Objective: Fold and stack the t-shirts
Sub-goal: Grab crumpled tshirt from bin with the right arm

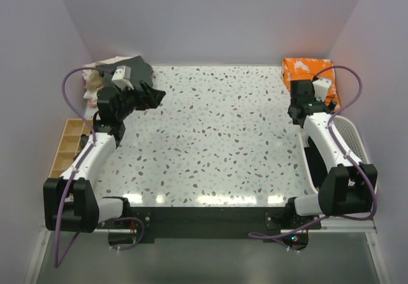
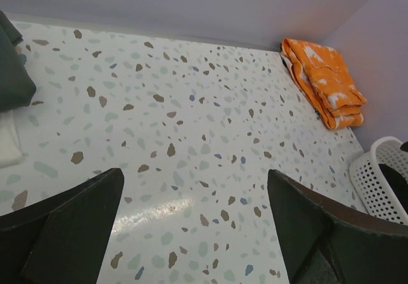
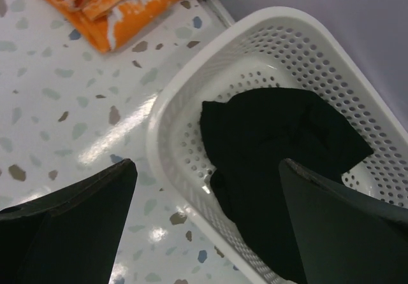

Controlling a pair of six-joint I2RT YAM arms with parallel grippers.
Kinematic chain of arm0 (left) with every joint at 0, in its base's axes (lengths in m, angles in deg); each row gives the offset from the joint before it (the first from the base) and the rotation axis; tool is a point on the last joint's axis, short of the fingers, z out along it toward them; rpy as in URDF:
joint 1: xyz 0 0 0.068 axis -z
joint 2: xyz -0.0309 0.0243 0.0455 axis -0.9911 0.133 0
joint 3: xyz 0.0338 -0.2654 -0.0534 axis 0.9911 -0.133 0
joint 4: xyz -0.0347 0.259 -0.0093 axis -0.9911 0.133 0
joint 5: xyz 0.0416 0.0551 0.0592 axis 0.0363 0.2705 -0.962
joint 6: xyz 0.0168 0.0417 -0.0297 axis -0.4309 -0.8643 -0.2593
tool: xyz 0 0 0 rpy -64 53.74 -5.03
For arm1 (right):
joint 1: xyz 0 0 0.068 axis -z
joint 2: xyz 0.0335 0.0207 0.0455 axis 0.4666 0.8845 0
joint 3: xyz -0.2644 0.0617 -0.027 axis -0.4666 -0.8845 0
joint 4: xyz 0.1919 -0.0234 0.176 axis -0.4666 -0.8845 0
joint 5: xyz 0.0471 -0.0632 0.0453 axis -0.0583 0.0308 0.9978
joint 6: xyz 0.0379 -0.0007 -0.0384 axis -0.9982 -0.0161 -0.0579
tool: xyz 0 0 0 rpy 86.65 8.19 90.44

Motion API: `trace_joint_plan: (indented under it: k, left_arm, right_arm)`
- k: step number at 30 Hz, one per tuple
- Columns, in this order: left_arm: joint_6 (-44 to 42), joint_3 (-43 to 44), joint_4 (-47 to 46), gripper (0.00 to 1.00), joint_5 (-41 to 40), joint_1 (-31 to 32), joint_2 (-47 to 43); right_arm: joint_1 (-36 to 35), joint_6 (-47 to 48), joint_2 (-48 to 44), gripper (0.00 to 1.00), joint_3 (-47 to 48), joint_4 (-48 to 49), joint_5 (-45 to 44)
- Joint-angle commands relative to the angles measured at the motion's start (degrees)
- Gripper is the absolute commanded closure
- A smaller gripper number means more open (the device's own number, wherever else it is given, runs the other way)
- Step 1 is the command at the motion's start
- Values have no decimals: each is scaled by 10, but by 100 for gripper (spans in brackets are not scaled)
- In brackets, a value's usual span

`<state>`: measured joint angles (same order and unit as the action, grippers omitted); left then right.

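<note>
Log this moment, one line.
left fingers: open, empty | right fingers: open, near basket | black t-shirt: crumpled in basket | orange cloth: folded, on table

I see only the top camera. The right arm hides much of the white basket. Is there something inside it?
Observer: Yes. The right wrist view shows a crumpled black t-shirt lying in the white basket.
Operator: Does the right gripper hold it?
Observer: No. The right gripper is open and empty, over the basket's rim.
Operator: And the left gripper?
Observer: The left gripper is open too, with only bare table between its fingers.
</note>
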<state>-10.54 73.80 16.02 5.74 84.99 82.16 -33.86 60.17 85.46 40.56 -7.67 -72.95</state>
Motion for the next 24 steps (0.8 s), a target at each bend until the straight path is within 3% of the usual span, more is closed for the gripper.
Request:
trace_joint_plan:
  k: [1, 5, 10, 15, 24]
  left_arm:
    - [4, 20, -14, 0, 60, -2, 44]
    - [10, 29, -18, 0, 86, 3, 72]
    - [11, 30, -27, 0, 107, 16, 99]
    - [7, 32, -29, 0, 112, 33, 118]
    - [-5, 49, 11, 0, 104, 35, 133]
  right_arm:
    - [56, -36, 4, 1, -17, -29, -40]
    - [110, -63, -4, 1, -63, -19, -33]
    - [196, -68, 13, 1, -119, 16, 45]
    - [223, -69, 38, 2, -132, 23, 91]
    - [253, -78, 126, 21, -147, 53, 148]
